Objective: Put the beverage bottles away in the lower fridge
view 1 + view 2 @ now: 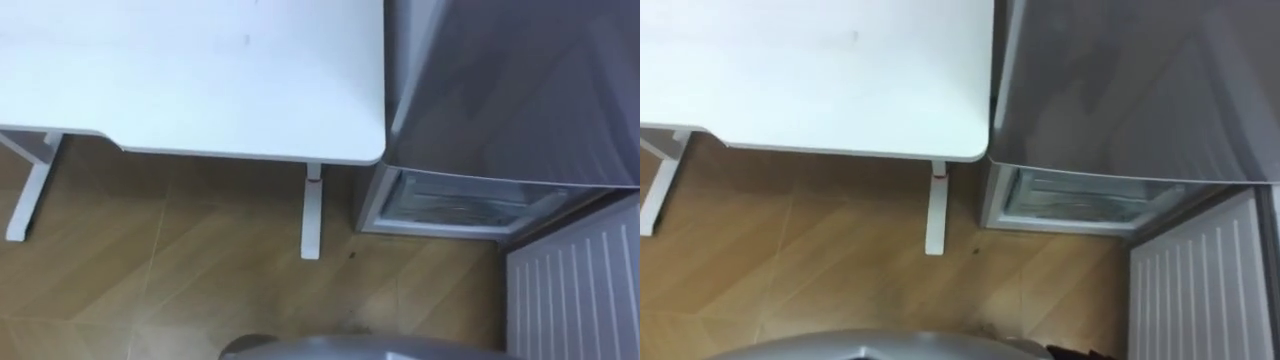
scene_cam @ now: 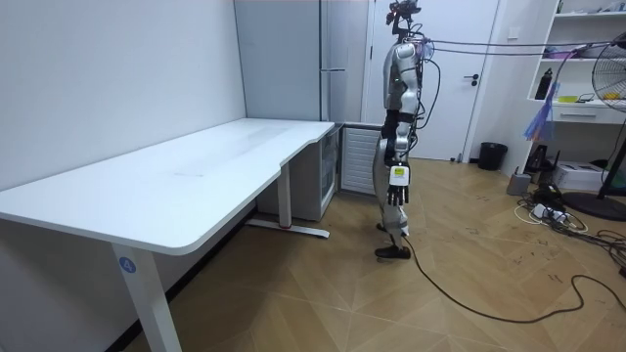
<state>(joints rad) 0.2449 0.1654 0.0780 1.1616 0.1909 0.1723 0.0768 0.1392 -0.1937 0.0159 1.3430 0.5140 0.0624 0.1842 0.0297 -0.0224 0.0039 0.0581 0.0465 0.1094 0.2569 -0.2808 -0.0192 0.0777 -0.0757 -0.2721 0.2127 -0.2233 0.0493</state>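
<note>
1 white table (image 1: 200, 80), 1 fridge (image 1: 510, 90), 1 open fridge door (image 1: 575, 285), 1 bin (image 2: 492, 155), 1 fan (image 2: 608, 73).

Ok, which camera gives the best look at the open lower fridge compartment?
The right eye view: the lower compartment sits near the middle, looked into from above. The left eye view shows the same, further right. The room view shows the fridge far off, its lower part partly behind the table.

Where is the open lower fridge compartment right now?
The lower fridge compartment sits at the left eye view's right, under the grey upper door, beside the white table corner. Its swung-out door is at the lower right.
</note>
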